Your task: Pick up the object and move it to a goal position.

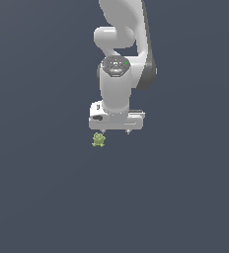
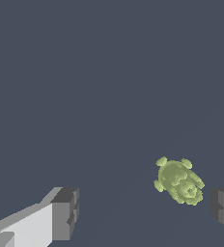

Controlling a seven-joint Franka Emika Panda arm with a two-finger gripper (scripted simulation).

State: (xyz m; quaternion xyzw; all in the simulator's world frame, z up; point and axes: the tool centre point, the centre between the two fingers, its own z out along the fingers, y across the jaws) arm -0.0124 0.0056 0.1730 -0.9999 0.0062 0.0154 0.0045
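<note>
Here the figurine sits just below the centre of the exterior view, a tiny yellow-green, frog-like lump on the plain dark tabletop, directly under the exterior view's left end of the end effector. The end effector hangs above it with its fingers spread wide apart and nothing between them. In the wrist view the figurine lies in the lower right of the frame, between the two dark fingertips but much nearer the one at the right edge, so it is off-centre in the gap. It looks very small beside the white arm, and I judge it light and rigid, with a bumpy surface that should give the pads some purchase, though its rounded back could let it squirt out or tip under an uneven squeeze. The stubby feet look too small to grip. The best hold is probably across the widest part of the body, low down, with the fingers closing on its two flanks once the gap is centred over it. No goal marker shows in either view.
</note>
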